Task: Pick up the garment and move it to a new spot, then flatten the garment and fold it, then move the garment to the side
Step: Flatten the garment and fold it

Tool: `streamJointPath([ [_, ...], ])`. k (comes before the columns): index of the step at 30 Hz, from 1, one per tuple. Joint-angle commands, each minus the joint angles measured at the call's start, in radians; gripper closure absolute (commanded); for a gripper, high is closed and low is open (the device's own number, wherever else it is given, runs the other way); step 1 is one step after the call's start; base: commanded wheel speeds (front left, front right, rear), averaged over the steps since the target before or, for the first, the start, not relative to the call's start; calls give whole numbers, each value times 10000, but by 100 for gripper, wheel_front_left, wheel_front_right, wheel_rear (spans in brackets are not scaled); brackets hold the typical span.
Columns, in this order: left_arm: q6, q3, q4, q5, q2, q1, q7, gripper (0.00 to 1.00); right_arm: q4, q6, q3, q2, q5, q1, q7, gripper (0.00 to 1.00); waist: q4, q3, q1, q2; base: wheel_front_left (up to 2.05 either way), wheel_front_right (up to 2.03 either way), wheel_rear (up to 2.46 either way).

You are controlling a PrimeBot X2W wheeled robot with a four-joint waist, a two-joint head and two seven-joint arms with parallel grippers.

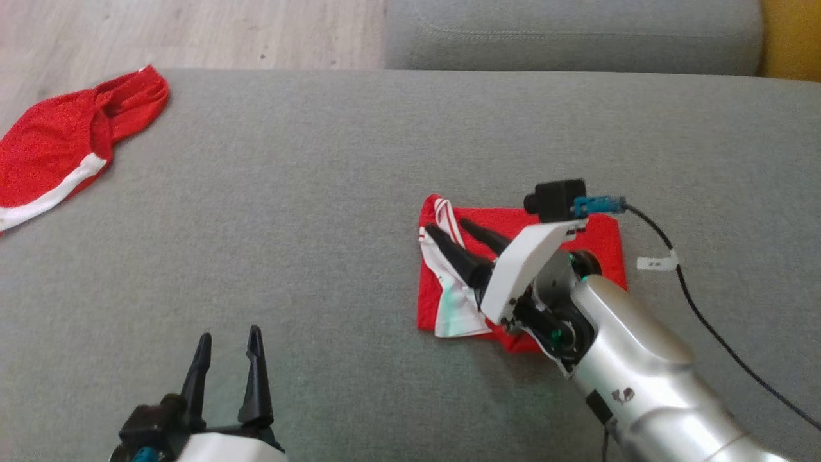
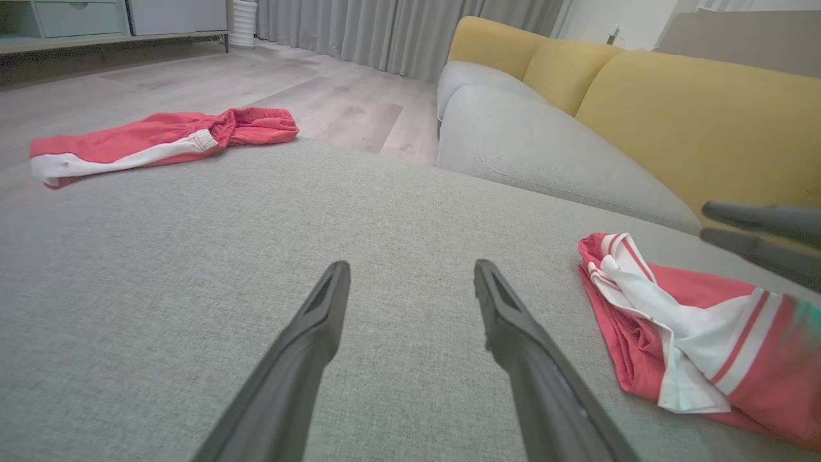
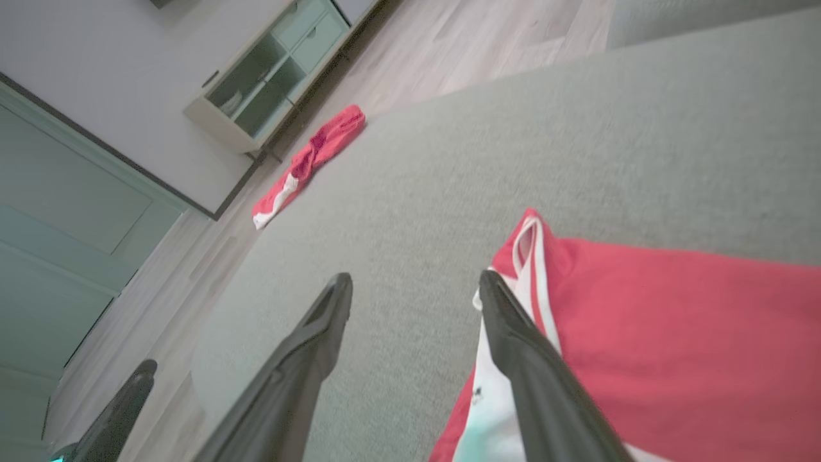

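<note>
Right end effector hangs open over the white-striped edge of the folded red garment on the grey sofa seat. Folding looks done; moving it aside needs a pinch through every layer.

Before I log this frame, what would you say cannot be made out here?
- Folded red garment: head view, middle and near edge covered by the right gripper and arm.
- Red shorts: head view, cut off by the left edge.
- Left gripper: head view, base cut off by the bottom edge.
</note>
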Motion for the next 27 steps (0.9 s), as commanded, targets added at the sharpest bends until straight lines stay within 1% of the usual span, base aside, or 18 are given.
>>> streamJointPath([
  [1, -23, 256, -236, 5, 58, -336, -129, 0, -462, 37, 89, 188, -89, -553, -410, 0, -165, -102, 0, 0, 0, 0, 0],
  [3, -5, 218, -249, 20, 51, -310, -120, 0, -545, 37, 2, 188, -321, -685, -751, 0, -281, -154, 0, 0, 0, 0, 0],
  [5, 4, 218, -277, 16, 82, -269, -117, 0, -521, 37, -250, 188, -852, -809, -1140, 0, -396, -195, 0, 0, 0, 0, 0],
  [8, 32, 229, -341, 12, 118, -227, -117, 0, -355, 37, -926, 188, -2176, -905, -1766, 0, -537, -221, 0, 0, 0, 0, 0],
  [11, 76, 242, -404, 11, 144, -202, -115, 0, -385, 37, -1834, 181, -3318, -680, -2193, 0, -632, -221, 0, 0, 0, 0, 0],
  [12, 76, 242, -404, 11, 144, -202, -115, 0, -385, 37, -1834, 181, -3318, -680, -2193, 0, -632, -221, 0, 0, 0, 0, 0],
  [17, 122, 290, -504, -1, 204, -178, -121, 0, -708, 37, -3294, 160, -4863, 173, -2354, 0, -723, -188, 0, 0, 0, 0, 0],
  [21, 168, 343, -589, 19, 257, -210, -130, 0, -963, 37, -4090, 147, -6021, 995, -2286, 0, -684, -119, 0, 0, 0, 0, 0],
  [22, 174, 359, -613, 20, 277, -216, -132, 0, -1008, 37, -4249, 148, -6266, 1201, -2274, 19, -662, -100, 0, 0, 0, 0, 0],
  [23, 183, 377, -638, 24, 300, -219, -134, 0, -1037, 37, -4380, 149, -6498, 1402, -2265, 41, -637, -79, 0, 0, 0, 0, 0],
  [24, 190, 396, -662, 25, 322, -223, -136, 0, -1041, 37, -4495, 152, -6680, 1598, -2246, 56, -602, -56, 0, 0, 0, 0, 0],
  [26, 195, 428, -704, 29, 370, -235, -138, 0, -1012, 37, -4610, 159, -6944, 1950, -2206, 76, -525, -14, 0, 0, 0, 0, 0],
  [27, 202, 436, -724, 33, 383, -243, -138, 0, -991, 37, -4619, 163, -7066, 2102, -2192, 91, -482, 5, 0, 0, 0, 0, 0],
])
